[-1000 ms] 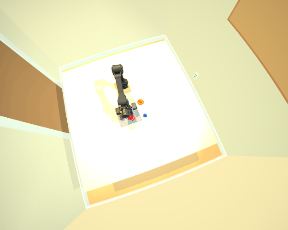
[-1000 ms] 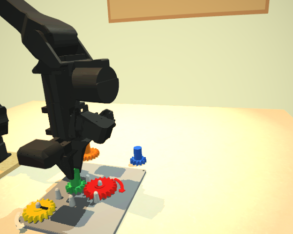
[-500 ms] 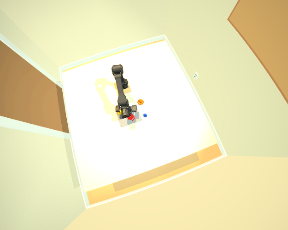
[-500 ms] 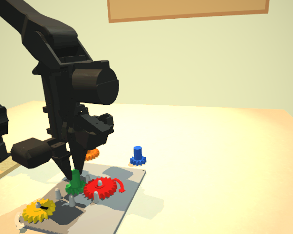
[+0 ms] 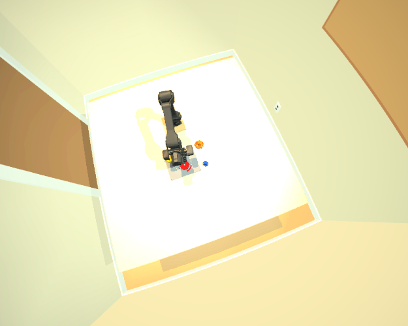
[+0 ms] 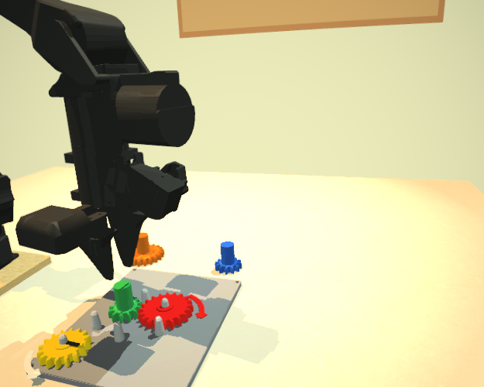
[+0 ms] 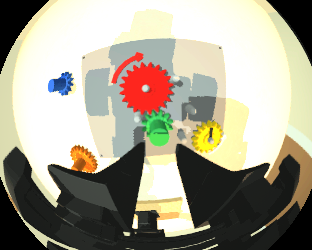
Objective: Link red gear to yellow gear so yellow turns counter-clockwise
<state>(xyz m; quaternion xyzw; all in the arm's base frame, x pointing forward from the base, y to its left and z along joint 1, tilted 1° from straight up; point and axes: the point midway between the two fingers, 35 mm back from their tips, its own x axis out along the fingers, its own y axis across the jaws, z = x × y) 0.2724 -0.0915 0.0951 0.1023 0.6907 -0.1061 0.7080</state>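
The green gear (image 6: 123, 296) (image 7: 159, 131) stands upright on the grey board (image 6: 171, 360) (image 7: 97, 132), its teeth at the red gear (image 6: 163, 312) (image 7: 151, 97). Its peg is hidden, and I cannot tell whether it is fully flat. My gripper (image 6: 119, 272) (image 7: 160, 148) is open and empty just above the green handle. The yellow gear (image 6: 70, 353) (image 7: 202, 136) with a black stripe is apart from the green gear. Several empty pegs show, including one peg (image 6: 95, 320) (image 7: 182, 135) between green and yellow. The blue gear (image 6: 227, 255) (image 7: 66, 83) and orange gear (image 6: 150, 253) (image 7: 84, 156) stand on the table.
The red arrow (image 6: 200, 309) (image 7: 126, 63) lies beside the red gear, and the white arrow (image 6: 30, 367) beside the yellow one. An empty peg (image 6: 159, 326) (image 7: 176, 80) stands close to the red gear. The orange gear is behind the fingers in the exterior view.
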